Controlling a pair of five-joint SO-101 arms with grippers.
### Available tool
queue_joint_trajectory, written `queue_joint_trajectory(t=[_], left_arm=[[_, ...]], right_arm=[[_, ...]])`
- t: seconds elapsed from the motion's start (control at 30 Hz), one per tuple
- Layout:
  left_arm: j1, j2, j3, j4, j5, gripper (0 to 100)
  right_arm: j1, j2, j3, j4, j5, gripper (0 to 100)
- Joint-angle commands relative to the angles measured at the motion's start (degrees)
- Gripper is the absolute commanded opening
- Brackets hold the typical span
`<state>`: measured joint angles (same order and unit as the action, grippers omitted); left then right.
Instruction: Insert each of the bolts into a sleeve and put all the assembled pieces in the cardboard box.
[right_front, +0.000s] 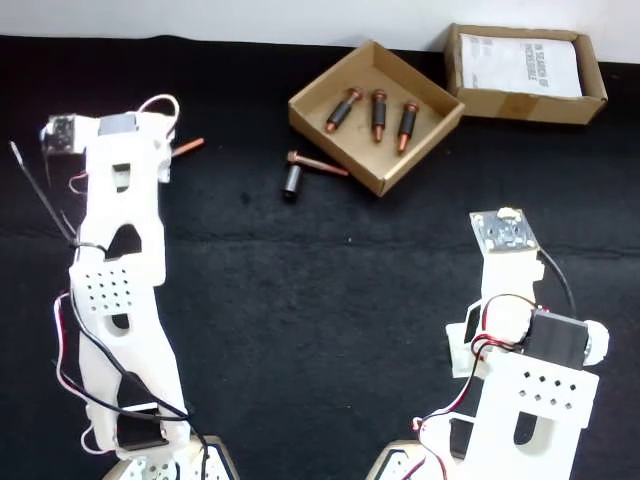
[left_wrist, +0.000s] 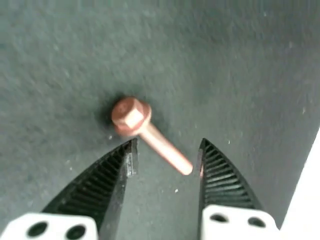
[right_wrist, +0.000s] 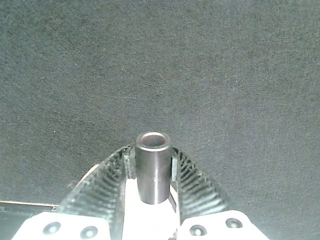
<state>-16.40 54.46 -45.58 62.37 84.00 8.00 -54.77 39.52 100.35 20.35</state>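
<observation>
the open cardboard box (right_front: 432, 124) sits at the far side of the black table (right_front: 330, 300) and holds three assembled pieces (right_front: 379, 116). they lie side by side, roughly parallel, each a dark sleeve with copper showing at both ends, their long axes running from the far wall toward the near wall. a second box (right_front: 592, 72) stands just beside it to the right, with a printed sheet (right_front: 520, 62) lying flat inside. on the table just in front of the cardboard box lies a loose bolt (right_front: 318, 165), its head away from the box and its shank pointing toward the box's near corner. a loose sleeve (right_front: 292, 183) lies just beside that head. in the left wrist view the left gripper (left_wrist: 168, 146) has its fingers spread wide and grips nothing. a bolt (left_wrist: 150, 135) lies flat on the table partly between them, hex head out beyond the fingertips and shank running back into the gap at a slant. its tip is very near one finger (left_wrist: 215, 175) and apart from the other. in the high view this bolt (right_front: 188, 147) pokes out beside the front end of the left arm. the right gripper (right_wrist: 152, 154) is clamped on a sleeve (right_wrist: 154, 170), one finger pressed on each side. the sleeve's long axis runs along the fingers, and its hollow end sticks out just past the fingertips over bare table.
</observation>
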Motion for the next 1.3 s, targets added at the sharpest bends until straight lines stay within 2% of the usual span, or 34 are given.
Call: queue_joint_trajectory(t=[0.0, 0.27, 0.33, 0.4, 0.5, 0.77, 0.9, 1.27], left_arm=[[-1.4, -0.4, -2.1, -0.4, 0.5, 20], [-1.5, 2.3, -2.1, -2.9, 0.5, 20], [-2.0, 5.1, -2.1, -6.0, 0.5, 20], [-2.6, 6.4, -2.7, -7.5, 0.3, 15], [-2.5, 7.4, -4.7, -7.3, -2.0, 0], [-1.4, 7.7, -5.4, -7.2, -3.5, 1], [0.3, 7.7, -11.1, -2.2, -9.0, 1], [1.5, 8.1, -40.0, 18.9, -26.0, 1]], right_arm=[[-0.4, 0.4, -2.8, 0.0, 0.3, 0.7], [-0.4, 0.4, -2.8, 0.5, 0.3, 0.7], [-0.4, 0.4, -2.8, 0.6, 0.3, 0.7], [-0.4, 0.4, -2.9, 0.6, 0.3, 0.7], [-0.4, 0.4, -2.9, 0.6, 0.3, 0.7], [-0.4, 0.4, -2.9, 0.3, 0.4, 0.7], [-0.4, 0.3, -2.9, 0.1, 0.4, 0.7], [-0.2, -0.1, -5.6, -0.7, 0.5, 0.7]])
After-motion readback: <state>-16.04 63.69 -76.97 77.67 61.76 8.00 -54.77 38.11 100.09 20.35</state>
